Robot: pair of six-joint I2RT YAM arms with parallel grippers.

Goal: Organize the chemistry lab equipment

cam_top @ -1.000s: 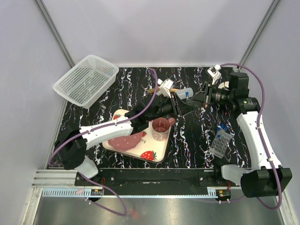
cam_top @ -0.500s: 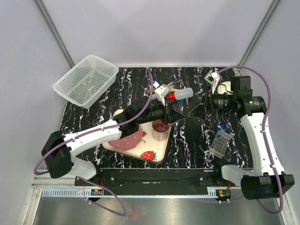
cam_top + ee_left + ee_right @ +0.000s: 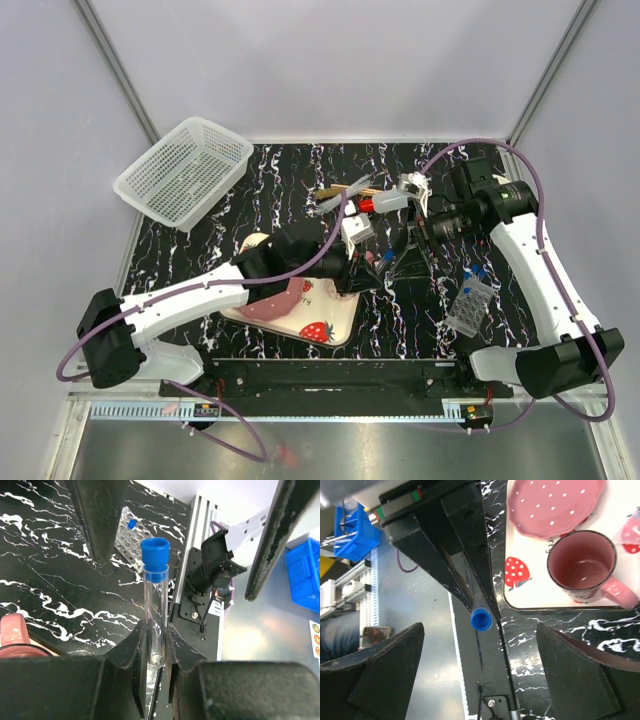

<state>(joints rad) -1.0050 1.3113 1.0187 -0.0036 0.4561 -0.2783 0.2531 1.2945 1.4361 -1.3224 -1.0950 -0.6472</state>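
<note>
Left claw (image 3: 156, 635) now nearer — clenched on blue-capped tube (image 3: 154, 595); right claw (image 3: 479, 645) released; marbled table (image 3: 260, 190)

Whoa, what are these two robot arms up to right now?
The left gripper is clamped on a clear tube with a blue cap and holds it above the black table. The right gripper faces it, wide open, and is not touching the tube. It looks like a handover may be coming. The clear rack waits on the table's right side.

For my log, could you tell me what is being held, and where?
The left end effector grips a blue-capped clear tube by its closed bottom; the right end effector is open, empty.
</note>
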